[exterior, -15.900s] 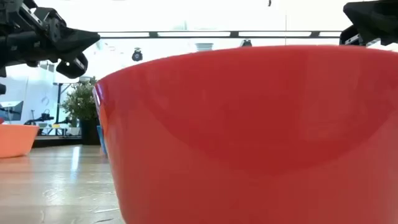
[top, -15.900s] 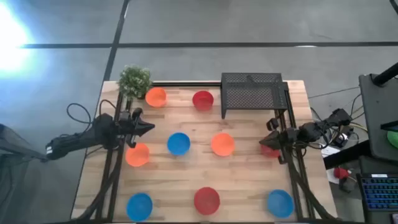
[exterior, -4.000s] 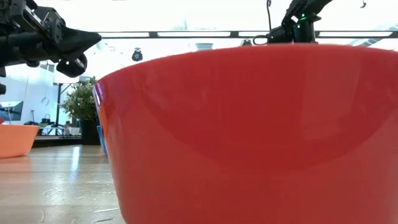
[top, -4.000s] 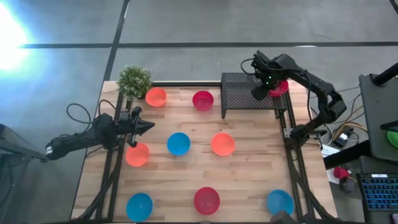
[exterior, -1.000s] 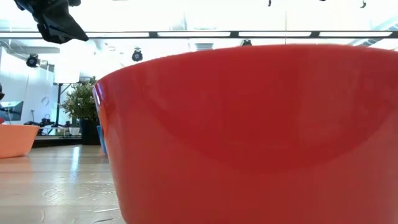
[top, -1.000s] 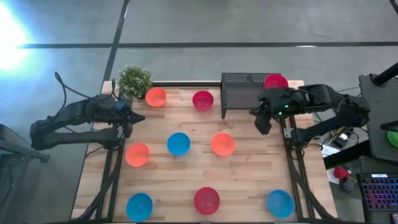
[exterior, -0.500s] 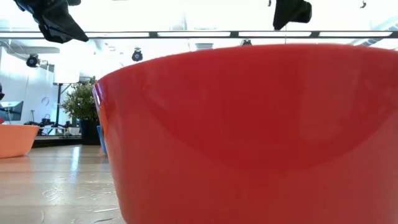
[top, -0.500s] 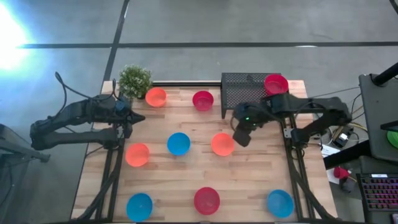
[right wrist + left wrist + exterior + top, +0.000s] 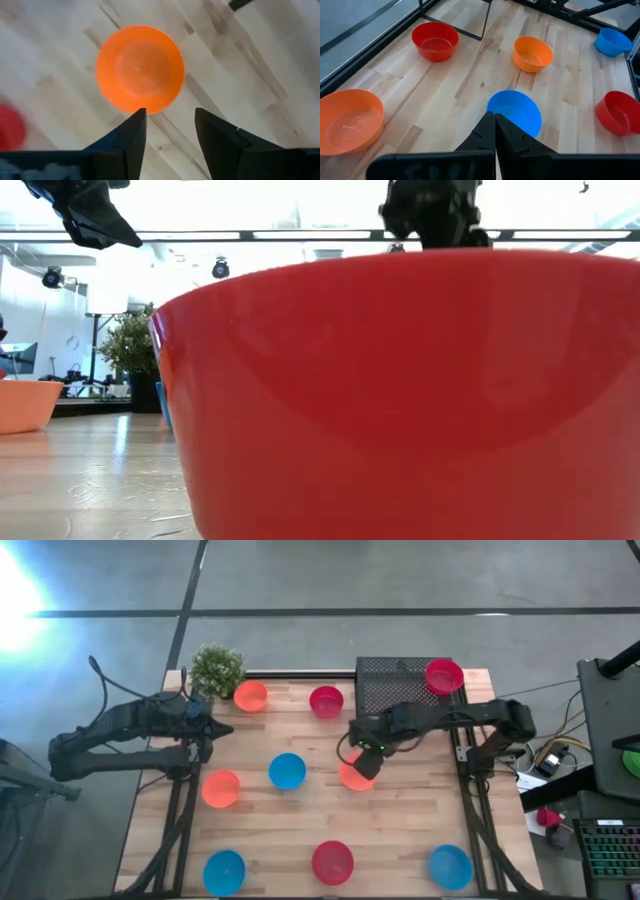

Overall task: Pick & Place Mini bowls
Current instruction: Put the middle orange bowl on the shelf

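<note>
High view: the right gripper (image 9: 364, 762) has swung out from beside the mesh rack (image 9: 400, 690) and now hangs over the middle orange bowl (image 9: 352, 776) at table center. One red bowl (image 9: 443, 675) already sits on top of the rack, so this orange one is prob the next pick. The left gripper (image 9: 205, 730) is unchanged, parked near the plant (image 9: 216, 668) by another orange bowl (image 9: 250, 696).

Low view: mostly a huge red bowl (image 9: 400, 400) right at the lens, w/ the right gripper poking up behind its rim.

Left wrist view: fingers pressed together, empty, blue bowl (image 9: 515, 111) just past them.

Right wrist view: jaws spread apart, nothing in them, orange bowl directly ahead. It's round, so no long axis, and sits upright w/ its mouth up.
</note>
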Robot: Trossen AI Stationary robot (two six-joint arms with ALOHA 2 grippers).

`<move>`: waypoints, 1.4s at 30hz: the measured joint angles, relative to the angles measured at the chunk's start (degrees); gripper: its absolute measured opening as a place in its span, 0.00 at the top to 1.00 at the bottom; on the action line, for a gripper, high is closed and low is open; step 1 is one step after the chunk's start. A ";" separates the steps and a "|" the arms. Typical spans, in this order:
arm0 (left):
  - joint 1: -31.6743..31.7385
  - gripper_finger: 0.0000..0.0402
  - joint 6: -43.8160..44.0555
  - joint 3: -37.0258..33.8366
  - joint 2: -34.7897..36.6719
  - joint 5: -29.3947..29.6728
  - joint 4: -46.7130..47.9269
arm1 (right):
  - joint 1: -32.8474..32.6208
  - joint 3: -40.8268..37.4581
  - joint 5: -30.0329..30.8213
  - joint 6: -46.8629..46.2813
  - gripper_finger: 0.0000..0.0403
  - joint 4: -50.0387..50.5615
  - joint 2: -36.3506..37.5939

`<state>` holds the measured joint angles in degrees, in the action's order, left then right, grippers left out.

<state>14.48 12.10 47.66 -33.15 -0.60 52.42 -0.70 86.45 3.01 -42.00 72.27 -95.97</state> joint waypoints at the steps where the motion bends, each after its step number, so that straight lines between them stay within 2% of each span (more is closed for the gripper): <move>1: 0.00 1.00 0.00 0.00 0.00 0.01 0.00 | 0.31 -0.36 0.00 0.31 0.57 0.00 -1.00; 8: -0.01 1.00 0.02 -0.02 0.00 0.02 -0.01 | 2.94 -3.99 -0.02 2.85 0.57 -0.63 -6.00; 20: 0.00 1.00 0.02 -0.04 0.00 0.02 -0.04 | 3.92 -4.66 0.00 5.82 0.60 -5.42 -10.93; 32: 0.00 1.00 0.04 -0.07 0.00 0.04 -0.07 | 4.36 -9.85 -0.01 5.97 0.62 -9.39 -11.55; 42: 0.00 1.00 0.06 -0.09 0.00 0.04 -0.07 | 4.47 -12.51 -0.32 5.92 0.61 -17.90 -11.51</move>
<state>14.48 12.16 47.57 -33.15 -0.56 52.36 3.77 73.94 2.69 -36.08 54.36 -107.48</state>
